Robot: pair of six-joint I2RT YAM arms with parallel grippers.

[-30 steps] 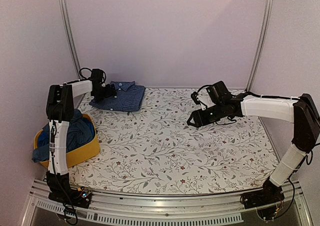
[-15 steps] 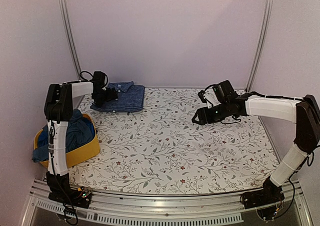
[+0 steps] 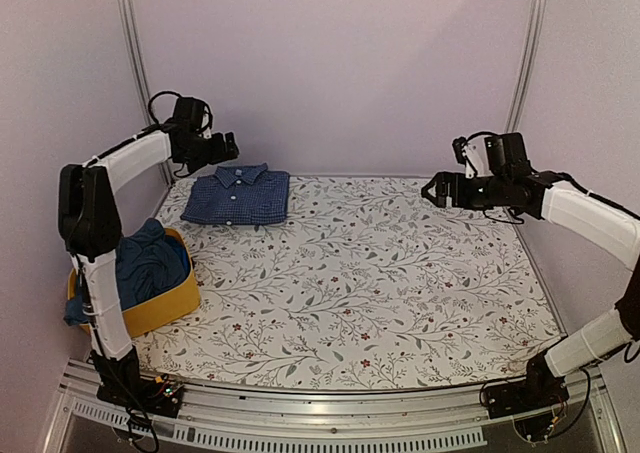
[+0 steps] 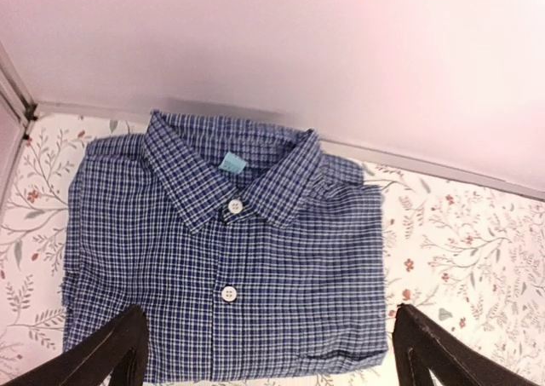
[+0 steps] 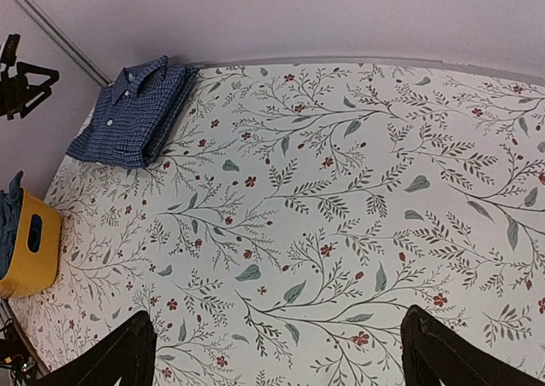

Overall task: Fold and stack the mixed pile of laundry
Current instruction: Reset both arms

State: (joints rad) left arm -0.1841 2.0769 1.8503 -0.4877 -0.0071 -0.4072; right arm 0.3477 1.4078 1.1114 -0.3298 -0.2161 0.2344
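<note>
- Two grippers are seen with jaws spread wide and nothing held: the left gripper (image 3: 222,148) and the right gripper (image 3: 432,189), both hanging above the table cover (image 3: 380,273).
- Just below and ahead of the left jaws, the checked shirt (image 4: 226,258) is laid flat and folded, buttoned, with its collar on the side away from the jaws. It is touched by neither finger.
- Under the right jaws only bare floral cover is seen; the shirt lies well apart, far across from them.
- Farthest from both jaws, back by the left arm's base, the yellow basket (image 3: 170,308) is filled with dark blue clothes (image 3: 150,263), not yet folded.
- Handling, as judged: the clothes are light, soft and floppy, likely to sag and bunch. A pinch on an upper fold or hem near the basket rim is advised, with a slow lift so other garments are not dragged along.
</note>
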